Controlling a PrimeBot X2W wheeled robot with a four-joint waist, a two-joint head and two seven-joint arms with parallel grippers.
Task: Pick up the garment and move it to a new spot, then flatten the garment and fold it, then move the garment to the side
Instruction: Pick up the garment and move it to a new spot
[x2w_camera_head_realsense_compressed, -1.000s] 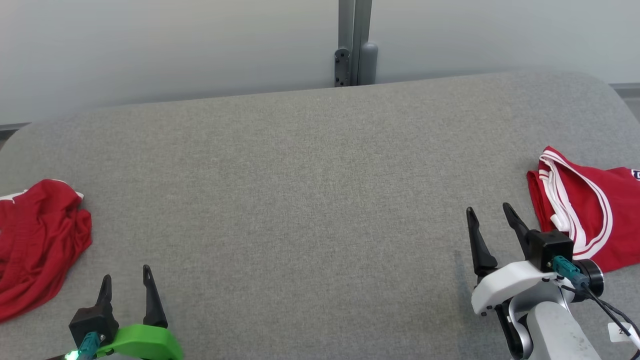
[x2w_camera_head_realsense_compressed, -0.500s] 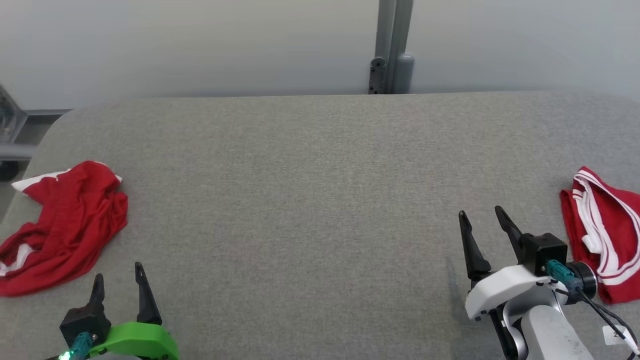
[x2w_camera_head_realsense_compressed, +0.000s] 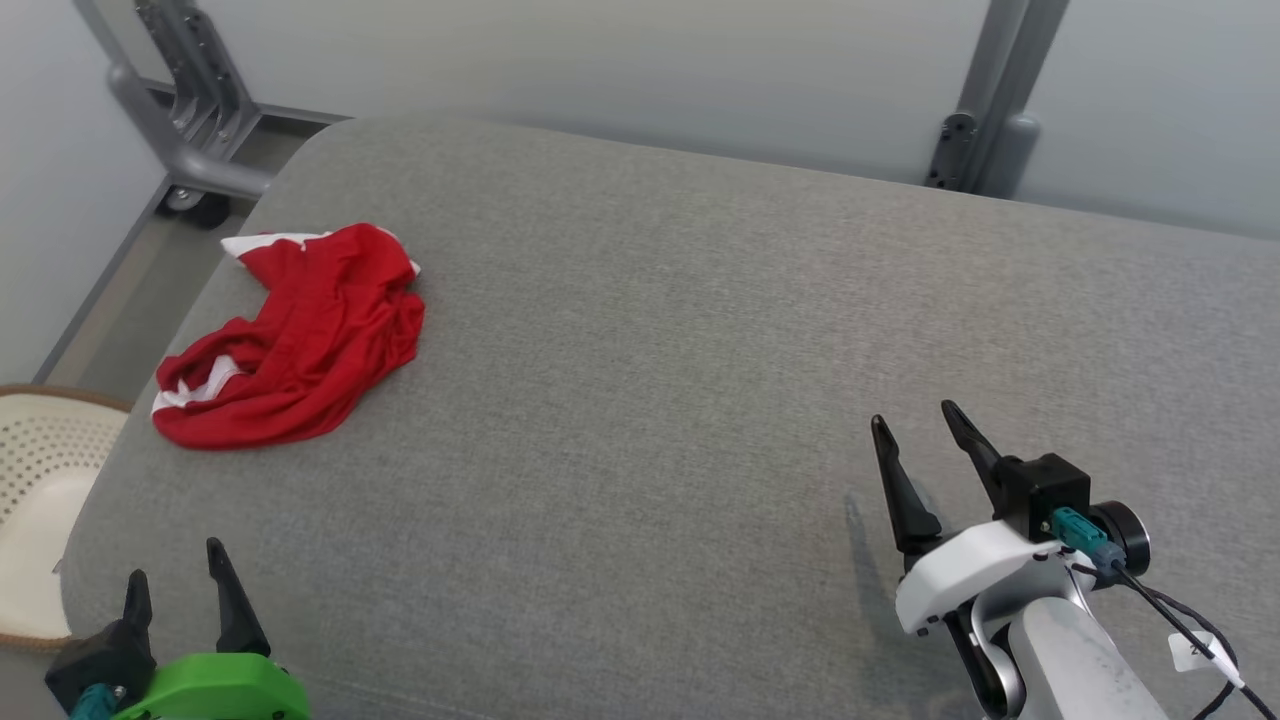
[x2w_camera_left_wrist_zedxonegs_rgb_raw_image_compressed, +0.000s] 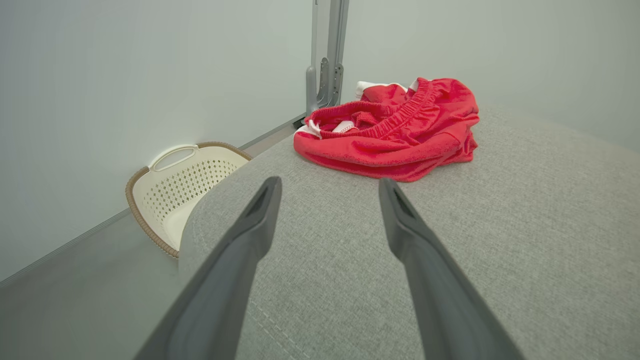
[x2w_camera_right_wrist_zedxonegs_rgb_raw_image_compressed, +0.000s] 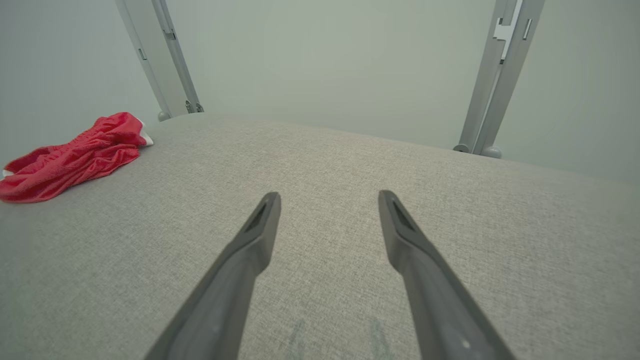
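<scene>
My left gripper (x2w_camera_head_realsense_compressed: 175, 563) over near-left corner of grey padded table (x2w_camera_head_realsense_compressed: 650, 330), fingers spread, holding nothing. My right gripper (x2w_camera_head_realsense_compressed: 913, 413) at near-right, also spread and empty. Red shorts (x2w_camera_head_realsense_compressed: 295, 335) crumpled on table's left end, farther in than left gripper and slightly right of it, well apart. Right gripper much farther off across table. Left arm nearer; I judge reach goes forward. Heap's long axis seems near-left to far-right, but bunching makes it uncertain. Elastic waistband (x2w_camera_left_wrist_zedxonegs_rgb_raw_image_compressed: 400, 122) faces left gripper.
</scene>
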